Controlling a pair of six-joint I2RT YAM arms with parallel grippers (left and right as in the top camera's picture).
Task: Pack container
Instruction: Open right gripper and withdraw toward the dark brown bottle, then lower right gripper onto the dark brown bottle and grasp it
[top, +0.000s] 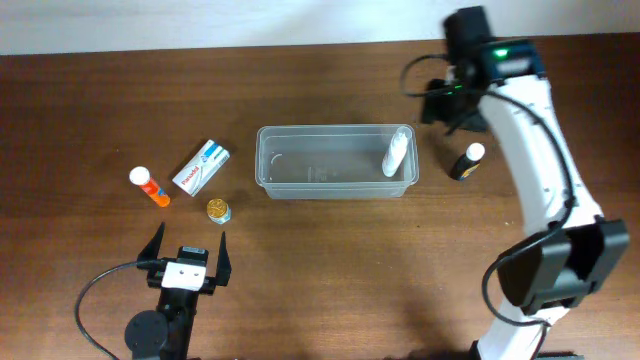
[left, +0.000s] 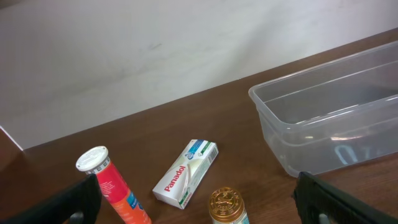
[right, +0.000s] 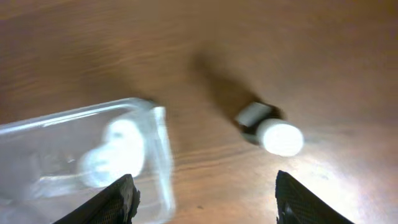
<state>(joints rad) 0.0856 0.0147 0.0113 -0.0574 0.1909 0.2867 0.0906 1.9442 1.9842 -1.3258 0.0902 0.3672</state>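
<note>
As packing stands: white btl (top: 395, 155) in container (top: 320, 128).
R claw (right: 204, 177): wide, empty.
Next, likely: grip dark btl (top: 467, 161), container's 3 o'clock.
L claw (top: 190, 233): wide.

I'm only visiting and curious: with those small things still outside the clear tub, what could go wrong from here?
The dark bottle stands close beside the container; the right arm's open jaws could tip it or shove the tub. The white bottle already inside takes up that end, so the next item might land on it. The orange tube, box and gold-lidded jar sit close together; the left jaws may knock a neighbour.
</note>
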